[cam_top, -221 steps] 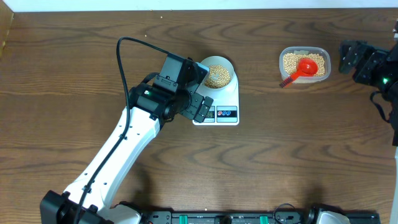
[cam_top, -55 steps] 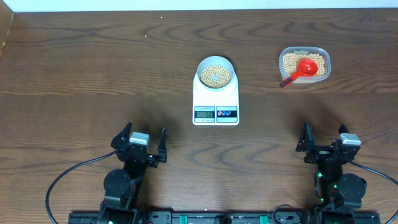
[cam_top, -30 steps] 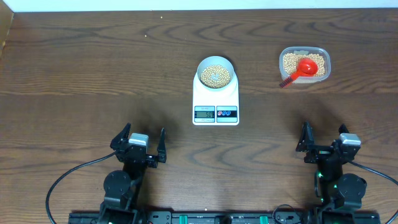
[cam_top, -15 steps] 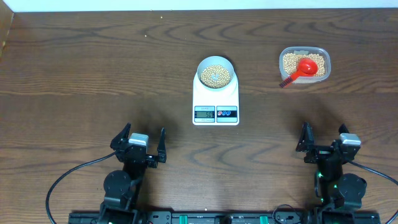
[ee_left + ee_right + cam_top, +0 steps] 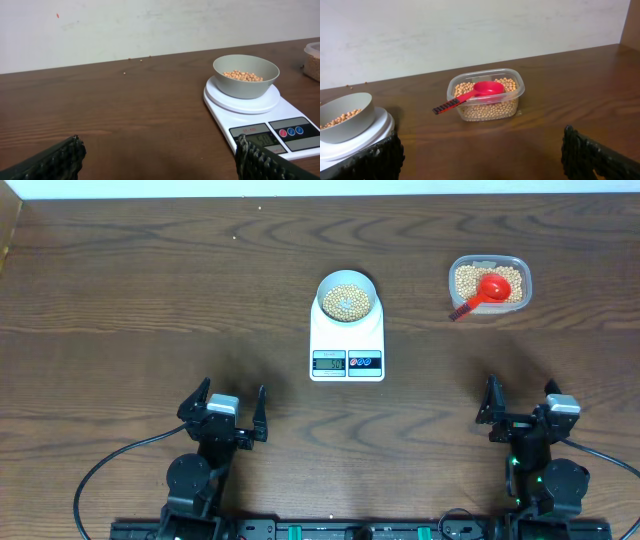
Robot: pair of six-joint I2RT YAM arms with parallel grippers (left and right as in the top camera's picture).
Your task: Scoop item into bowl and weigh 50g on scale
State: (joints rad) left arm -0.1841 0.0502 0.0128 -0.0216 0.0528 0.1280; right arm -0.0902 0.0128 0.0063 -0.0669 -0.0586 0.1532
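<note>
- At the left gripper [image 5: 232, 392]: spread to full width, holding nothing, touching nothing, with bare tabletop [image 5: 150, 300] between the fingers [image 5: 52, 161].
- At the right gripper [image 5: 520, 388]: likewise wide apart and empty.
- Ahead and to the right of the left gripper, well apart: the scale [image 5: 347, 345], its display [image 5: 329, 361] turned toward the grippers. On its round platform, the bowl [image 5: 372, 283] with the beans [image 5: 347, 301] inside.
- Ahead and slightly left of the right gripper, well apart: a clear tub [image 5: 523, 262] of more beans. In it, a red scoop [image 5: 490, 288], handle jutting over the rim toward the scale.
- Only from overhead: both grippers together, plus scale and tub in one line across the tabletop.
- From the left wrist: the bowl's sloping side, the beans lying low under its rim, and red and blue buttons [image 5: 291, 132] beside the display. Digits too blurred to read.
- From the right wrist: beans seen through the tub's clear wall, with a slice of bowl and scale at the left edge.
- Both arms folded back over their bases at the near edge, grippers low over the wood, pointing forward, well apart from each other.
</note>
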